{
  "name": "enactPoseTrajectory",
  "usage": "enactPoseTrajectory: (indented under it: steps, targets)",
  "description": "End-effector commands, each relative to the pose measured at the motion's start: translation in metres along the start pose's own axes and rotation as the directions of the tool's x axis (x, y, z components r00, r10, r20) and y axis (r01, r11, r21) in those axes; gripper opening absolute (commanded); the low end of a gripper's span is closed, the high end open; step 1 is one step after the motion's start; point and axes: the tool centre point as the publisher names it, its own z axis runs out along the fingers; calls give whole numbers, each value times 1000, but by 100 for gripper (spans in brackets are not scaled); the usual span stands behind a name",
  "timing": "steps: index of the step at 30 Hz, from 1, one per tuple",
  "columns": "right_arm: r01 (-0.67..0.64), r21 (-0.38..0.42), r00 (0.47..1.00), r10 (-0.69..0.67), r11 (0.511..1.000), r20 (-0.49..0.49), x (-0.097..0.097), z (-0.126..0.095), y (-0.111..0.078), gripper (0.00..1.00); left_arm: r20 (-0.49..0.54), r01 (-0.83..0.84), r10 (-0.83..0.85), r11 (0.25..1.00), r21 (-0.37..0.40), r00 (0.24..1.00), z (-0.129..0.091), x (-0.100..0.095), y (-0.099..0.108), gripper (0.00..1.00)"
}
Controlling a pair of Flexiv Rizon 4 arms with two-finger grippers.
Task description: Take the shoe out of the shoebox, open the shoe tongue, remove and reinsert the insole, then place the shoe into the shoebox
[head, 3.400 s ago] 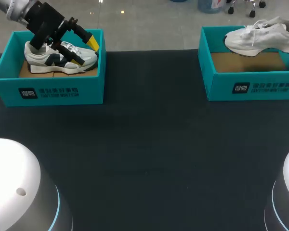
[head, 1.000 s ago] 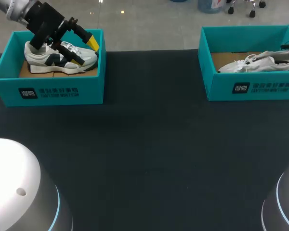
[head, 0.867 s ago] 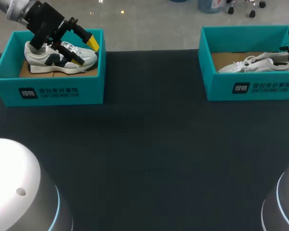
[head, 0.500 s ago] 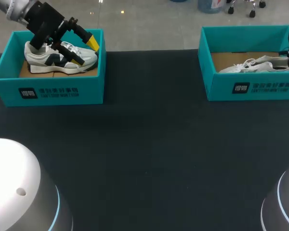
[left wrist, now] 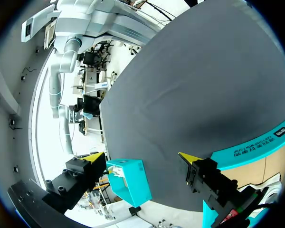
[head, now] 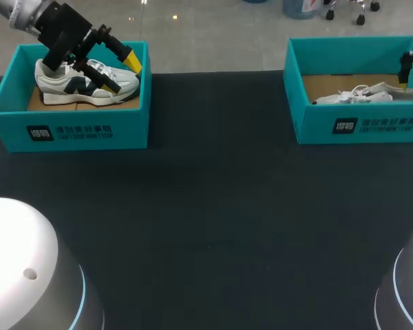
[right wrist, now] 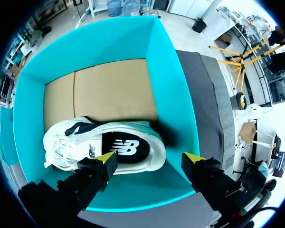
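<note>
The white shoe (right wrist: 102,142) looks settled inside the right shoebox (right wrist: 173,109), at two o'clock on the counter (head: 206,206), so the release wants a straight lift, with the tips clear of laces and box wall. The right end effector (right wrist: 149,159) hangs spread wide above the shoe's heel end, gripping nothing. At ten o'clock, the left end effector (head: 121,73) gapes over the other shoe (head: 62,84)

Not much you can actually read here tbh. The teal cardboard shoebox on the left (head: 69,130) and the teal cardboard shoebox on the right (head: 361,126) each have a black square logo and a line of dark print on the front wall, too small to make out. The black insole (right wrist: 133,156) in the white lace-up sneaker (right wrist: 61,142) carries a white logo.
</note>
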Motion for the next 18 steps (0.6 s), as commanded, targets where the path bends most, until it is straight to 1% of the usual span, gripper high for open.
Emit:
enactPoseTrajectory:
  steps: [1, 5, 9, 16, 18]
  targets:
    - [8, -31, 1000, -8, 999, -14, 0, -31, -18, 100, -4, 0, 0, 1000, 0, 1000, -1, 0, -1, 100]
    - [12, -49, 999, -14, 999, -42, 2, -56, -23, 100, -4, 0, 0, 1000, 0, 1000, -1, 0, -1, 100]
    - [26, -60, 998, -29, 998, -50, 7, -80, -33, 100, -4, 0, 0, 1000, 0, 1000, -1, 0, -1, 100]
    - [48, -61, 997, -52, 997, -49, 11, -106, -48, 100, -4, 0, 0, 1000, 0, 1000, -1, 0, -1, 100]
    - [51, -57, 997, -55, 997, -62, 11, -112, -52, 100, -4, 0, 0, 1000, 0, 1000, -1, 0, -1, 100]
